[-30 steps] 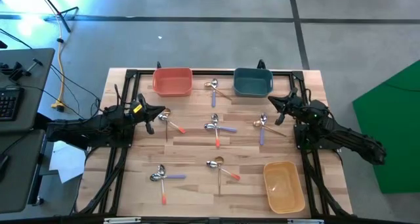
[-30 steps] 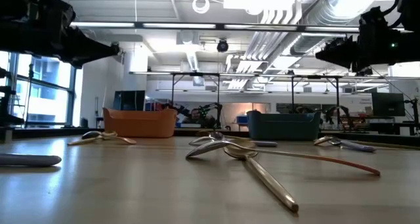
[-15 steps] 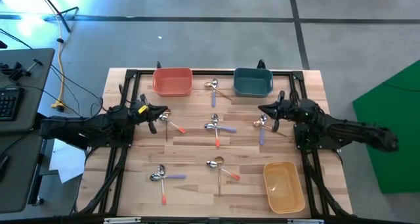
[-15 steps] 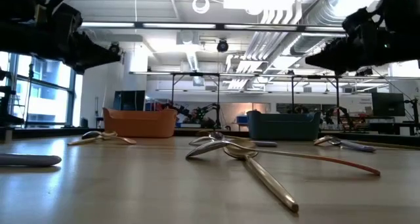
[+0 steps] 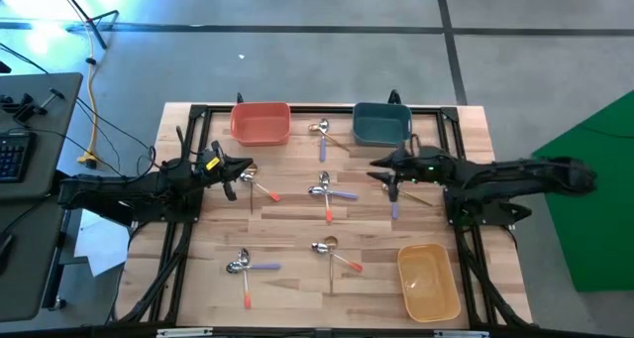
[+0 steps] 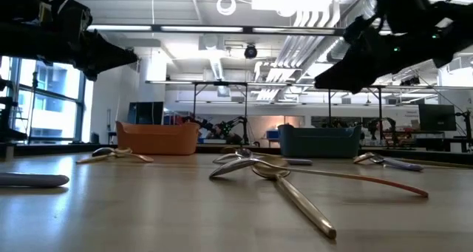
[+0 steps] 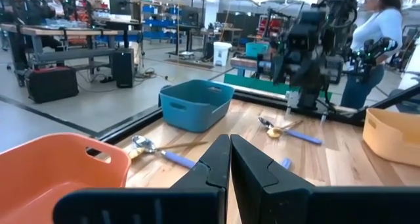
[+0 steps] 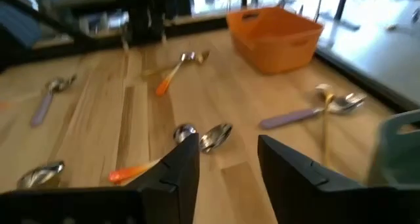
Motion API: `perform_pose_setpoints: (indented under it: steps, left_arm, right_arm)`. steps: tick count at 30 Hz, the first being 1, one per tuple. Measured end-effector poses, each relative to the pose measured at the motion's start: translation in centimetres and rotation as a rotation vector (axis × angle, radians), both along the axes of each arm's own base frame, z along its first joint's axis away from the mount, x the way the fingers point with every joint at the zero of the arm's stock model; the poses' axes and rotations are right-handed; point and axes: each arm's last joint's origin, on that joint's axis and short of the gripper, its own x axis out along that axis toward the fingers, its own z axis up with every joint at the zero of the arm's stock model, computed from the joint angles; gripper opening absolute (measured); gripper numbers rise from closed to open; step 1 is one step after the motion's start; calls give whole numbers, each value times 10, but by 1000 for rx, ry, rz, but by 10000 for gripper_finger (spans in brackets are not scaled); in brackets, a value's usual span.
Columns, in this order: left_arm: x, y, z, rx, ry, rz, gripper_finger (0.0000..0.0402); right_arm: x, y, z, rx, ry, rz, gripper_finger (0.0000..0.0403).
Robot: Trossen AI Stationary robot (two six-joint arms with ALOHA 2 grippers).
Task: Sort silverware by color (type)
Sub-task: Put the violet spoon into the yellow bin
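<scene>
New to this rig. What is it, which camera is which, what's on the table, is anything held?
Two dark robot arms work at a wooden table. One picture looks straight down, one looks level along the tabletop, and one sits on each wrist. The left gripper is shut and holds nothing; it hangs over spoons near the coral bowl. The right gripper is open and empty, reaching out near the teal bowl over the spoon pair there. A yellow bowl sits at the near right. Small spoons with orange, purple or gold handles lie in crossed clusters across the table. A person stands in the background.
</scene>
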Motion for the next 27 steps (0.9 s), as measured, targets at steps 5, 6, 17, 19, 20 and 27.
perform_pose_setpoints:
  steps: [5, 6, 17, 19, 20, 27]
  left_arm:
    - [0, 1, 2, 9, -12, 27, 5]
    - [0, 1, 2, 9, -12, 30, 5]
    - [-1, 2, 1, 39, 5, 76, 5]
    - [-1, 2, 1, 40, 5, 83, 5]
    - [-1, 2, 1, 40, 6, 88, 5]
    - [-1, 2, 1, 50, 13, 90, 5]
  right_arm:
    - [42, -2, -6, 10, 109, 31, 146]
    - [51, -2, -8, 12, 132, 48, 146]
    - [139, 8, -44, 96, 527, 157, 146]
    - [150, 9, -49, 90, 595, 145, 146]
    - [154, 9, -52, 87, 625, 140, 145]
    - [179, 6, -59, 93, 763, 151, 121]
